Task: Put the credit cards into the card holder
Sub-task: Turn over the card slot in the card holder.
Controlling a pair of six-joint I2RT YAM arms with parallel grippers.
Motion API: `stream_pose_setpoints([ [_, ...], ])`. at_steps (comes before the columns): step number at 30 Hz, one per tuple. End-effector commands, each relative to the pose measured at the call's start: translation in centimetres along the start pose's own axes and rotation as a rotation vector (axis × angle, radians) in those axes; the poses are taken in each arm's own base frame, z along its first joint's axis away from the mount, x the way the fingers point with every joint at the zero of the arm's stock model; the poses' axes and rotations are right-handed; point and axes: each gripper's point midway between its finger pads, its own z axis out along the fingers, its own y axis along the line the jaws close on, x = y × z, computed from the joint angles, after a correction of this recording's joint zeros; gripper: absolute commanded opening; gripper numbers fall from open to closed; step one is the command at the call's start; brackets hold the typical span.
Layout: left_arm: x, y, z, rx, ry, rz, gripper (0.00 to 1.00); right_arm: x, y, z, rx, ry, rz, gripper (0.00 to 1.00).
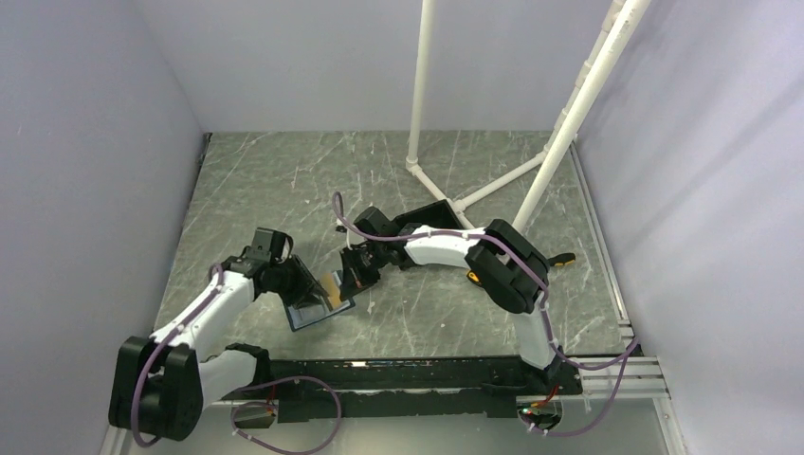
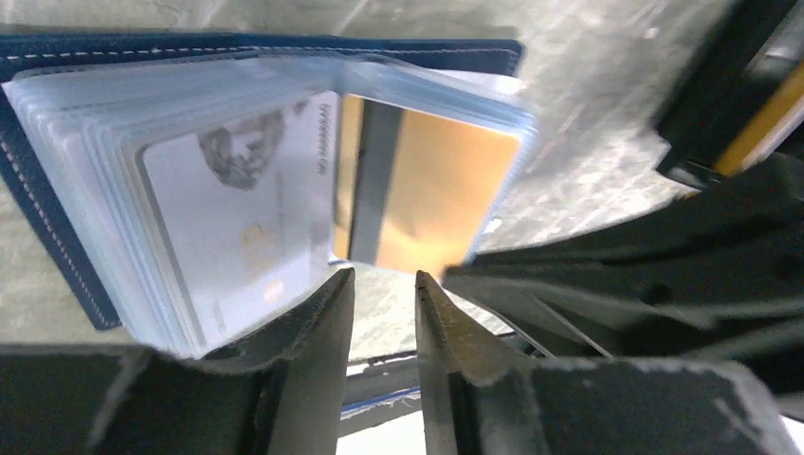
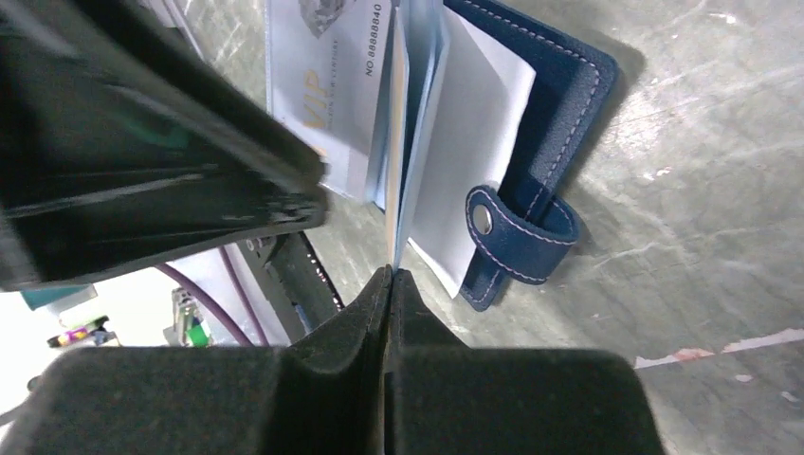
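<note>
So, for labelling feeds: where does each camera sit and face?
Top external: above and behind, looking down at the table; left arm and right arm show.
Left wrist: on the left arm, facing the card holder; left jaws show, apart.
Right wrist: on the right arm, facing the card holder; right jaws show, shut on its sleeve.
All share the card holder.

Pale lavender walls (image 1: 85, 142) are closing in the table (image 1: 275, 180) on three sides. Its grey-green marbled top is catching soft, even light. White plastic pipes (image 1: 422, 85) are rising from its far right part, and a metal rail (image 1: 605, 275) is running along its right edge.
</note>
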Motion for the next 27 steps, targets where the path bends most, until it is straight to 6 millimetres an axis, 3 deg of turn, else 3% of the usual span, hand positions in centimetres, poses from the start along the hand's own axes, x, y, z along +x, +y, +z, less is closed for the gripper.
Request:
stream_pose_setpoints([
  [1,-1.3,-1.4,-3.6,-0.001,-0.072,-0.011,0.39,-3.0,1.7,-1.6,0.019,-0.126,-0.134,0.0],
  [5,-2.5,-2.6,-4.8,0.029,-0.093,-0.022,0.54,-4.3,2.0,-3.3,0.077,-0.203,-0.174,0.0],
  [9,-3.0,-5.5,-4.5,0.142,-0.034,-0.023,0.64,-5.0,1.4,-4.9,0.176,-0.251,-0.2,0.0],
  [13,-3.9,-7.9,-4.1,0.228,-0.016,-0.03,0.74,-5.0,1.0,-5.1,0.21,-0.248,-0.193,0.0],
  [18,-4.5,-8.7,-2.9,0.245,0.007,-0.05,0.72,-4.6,1.0,-4.4,0.195,-0.228,-0.183,0.0],
  [24,-5.3,-7.8,-1.3,0.217,-0.022,-0.042,0.51,-3.9,1.2,-3.6,0.155,-0.192,-0.176,0.0],
  [27,-5.7,-7.3,-0.9,0.19,-0.036,-0.015,0.53,-3.5,1.5,-3.3,0.132,-0.172,-0.181,0.0],
])
